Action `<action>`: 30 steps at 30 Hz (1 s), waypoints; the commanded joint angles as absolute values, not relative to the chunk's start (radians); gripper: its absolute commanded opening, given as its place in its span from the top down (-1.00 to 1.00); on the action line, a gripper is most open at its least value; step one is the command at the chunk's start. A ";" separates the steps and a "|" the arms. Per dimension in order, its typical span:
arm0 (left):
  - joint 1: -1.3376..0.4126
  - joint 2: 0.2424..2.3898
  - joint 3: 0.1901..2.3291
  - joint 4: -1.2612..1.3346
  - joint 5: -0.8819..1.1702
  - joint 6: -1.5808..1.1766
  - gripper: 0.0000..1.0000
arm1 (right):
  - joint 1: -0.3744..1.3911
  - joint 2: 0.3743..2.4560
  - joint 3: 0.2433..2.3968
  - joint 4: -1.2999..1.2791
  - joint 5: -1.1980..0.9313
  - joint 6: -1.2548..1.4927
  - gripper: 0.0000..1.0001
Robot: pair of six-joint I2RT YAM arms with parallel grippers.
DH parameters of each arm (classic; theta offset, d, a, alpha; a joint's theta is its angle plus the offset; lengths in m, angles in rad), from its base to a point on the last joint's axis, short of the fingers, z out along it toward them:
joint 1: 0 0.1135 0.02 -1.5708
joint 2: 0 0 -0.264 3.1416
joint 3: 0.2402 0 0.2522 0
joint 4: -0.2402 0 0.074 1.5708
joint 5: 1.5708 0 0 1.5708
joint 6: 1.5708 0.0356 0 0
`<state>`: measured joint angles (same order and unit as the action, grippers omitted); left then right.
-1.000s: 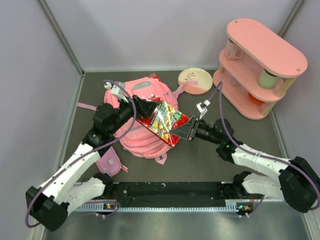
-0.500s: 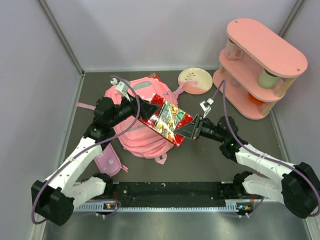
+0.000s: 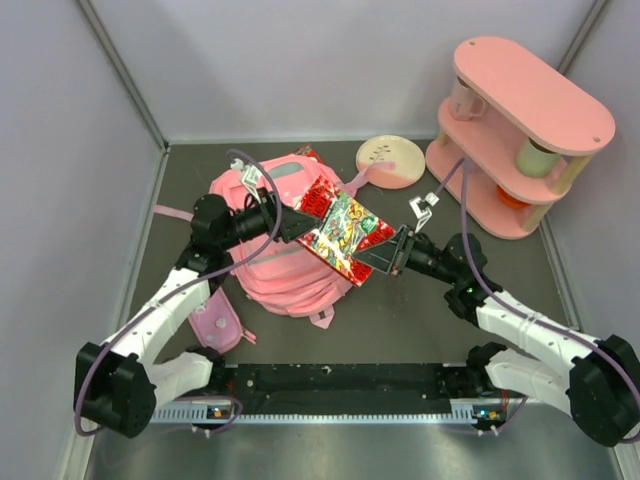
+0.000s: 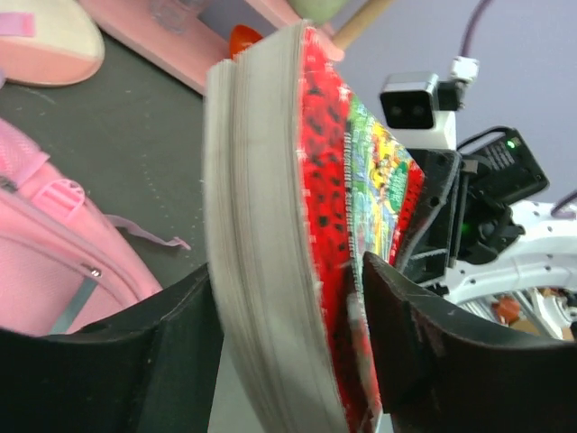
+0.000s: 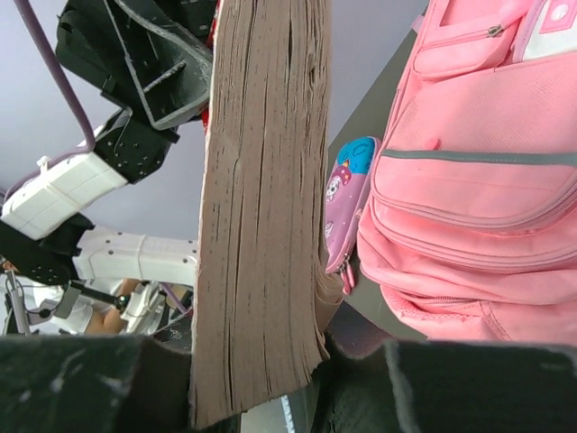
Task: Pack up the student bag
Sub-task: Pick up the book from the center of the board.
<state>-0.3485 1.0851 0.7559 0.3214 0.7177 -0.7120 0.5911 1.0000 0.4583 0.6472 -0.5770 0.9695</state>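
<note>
- Nearest, a small pouch (image 3: 215,325) lies on the tabletop (image 3: 400,320), touching the bag's near-left side. Any drag on the bag could shove it along.
- The right hand (image 3: 388,258) is clamped narrow on the near corner of a thick book (image 3: 343,232). With only a corner held, the book could twist or its pages could fan open.
- The left hand (image 3: 300,222) straddles the opposite edge with its jaws wide. I cannot tell whether they press yet. If the right lets go before they do, the book drops.
- The student bag (image 3: 275,275) lies flat, pockets up, left of centre and right under the book. I see no open mouth, so pushing down would only squash fabric.
</note>
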 commanded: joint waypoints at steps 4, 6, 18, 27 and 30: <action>-0.350 1.095 0.738 0.486 0.821 -0.776 0.68 | 0.584 0.982 0.480 0.795 -0.582 0.953 0.92; -0.350 1.088 0.730 0.474 0.798 -0.776 1.00 | 0.577 0.970 0.468 0.785 -0.562 0.956 0.80; -0.325 1.025 0.666 0.600 0.672 -0.899 1.00 | 0.554 0.893 0.368 0.684 -0.382 1.035 -0.81; -0.325 1.046 0.618 0.787 0.707 -0.986 1.00 | 0.552 1.060 0.356 0.955 -0.446 1.167 -0.86; -0.325 1.051 0.607 0.825 0.704 -1.008 1.00 | 0.552 1.133 0.370 1.075 -0.471 1.212 -0.86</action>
